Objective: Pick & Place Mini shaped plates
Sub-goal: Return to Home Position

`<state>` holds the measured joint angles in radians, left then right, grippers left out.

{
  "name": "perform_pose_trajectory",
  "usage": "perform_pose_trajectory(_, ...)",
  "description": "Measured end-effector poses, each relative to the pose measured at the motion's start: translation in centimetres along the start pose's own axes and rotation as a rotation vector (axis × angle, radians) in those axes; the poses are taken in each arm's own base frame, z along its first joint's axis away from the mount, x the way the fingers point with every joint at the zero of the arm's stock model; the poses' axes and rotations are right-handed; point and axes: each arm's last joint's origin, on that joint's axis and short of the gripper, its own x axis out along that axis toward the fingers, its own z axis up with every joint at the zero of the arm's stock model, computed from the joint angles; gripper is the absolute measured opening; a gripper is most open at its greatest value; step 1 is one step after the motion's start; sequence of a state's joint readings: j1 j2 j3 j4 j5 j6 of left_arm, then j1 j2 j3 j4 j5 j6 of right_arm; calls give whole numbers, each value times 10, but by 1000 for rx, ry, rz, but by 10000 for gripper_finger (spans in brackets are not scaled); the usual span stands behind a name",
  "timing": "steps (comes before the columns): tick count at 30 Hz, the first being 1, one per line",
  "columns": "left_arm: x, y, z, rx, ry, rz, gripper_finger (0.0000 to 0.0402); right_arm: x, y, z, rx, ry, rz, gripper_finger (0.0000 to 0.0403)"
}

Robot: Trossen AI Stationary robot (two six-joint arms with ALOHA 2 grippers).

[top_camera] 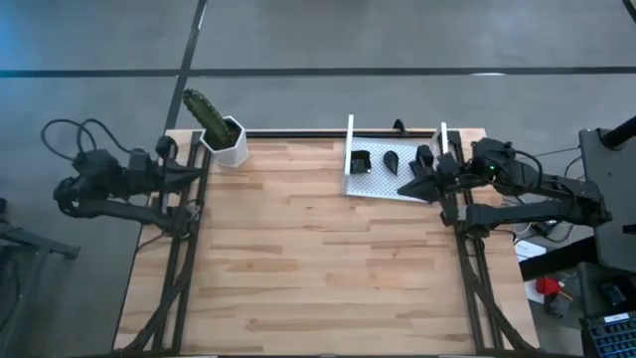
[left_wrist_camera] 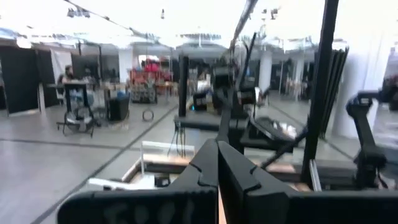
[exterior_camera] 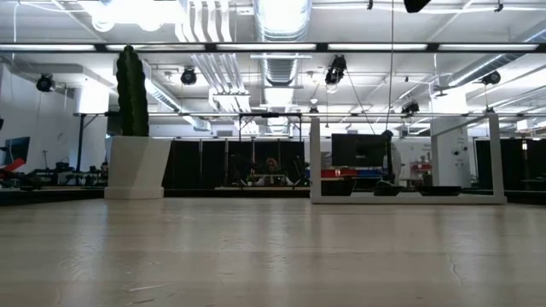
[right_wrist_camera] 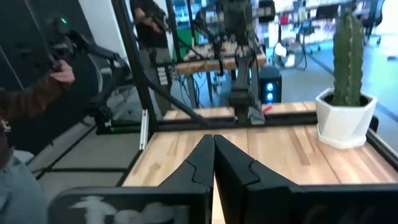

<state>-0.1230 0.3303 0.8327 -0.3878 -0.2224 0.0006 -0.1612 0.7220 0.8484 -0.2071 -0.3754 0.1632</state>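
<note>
Black drop plates [top_camera: 391, 159] on white shelf [top_camera: 373, 188], long axis unclear.

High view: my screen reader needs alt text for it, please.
From above, a wooden table holds a white tray of small dark plates at its far edge and a potted cactus far left. Both shut, the left gripper is at the left edge, the right gripper by the tray's right end.
</note>
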Motion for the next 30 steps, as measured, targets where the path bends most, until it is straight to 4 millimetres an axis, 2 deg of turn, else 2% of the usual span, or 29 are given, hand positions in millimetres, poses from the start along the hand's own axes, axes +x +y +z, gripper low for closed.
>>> perform_pose_trajectory(21,-64,13,-14,23,-244,-27,0,-65,21,-29,-111,-259,30,8)
perform_pose_trajectory(30,-62,12,-20,68,-225,-55,0,-92,27,-50,-149,-404,4,8)
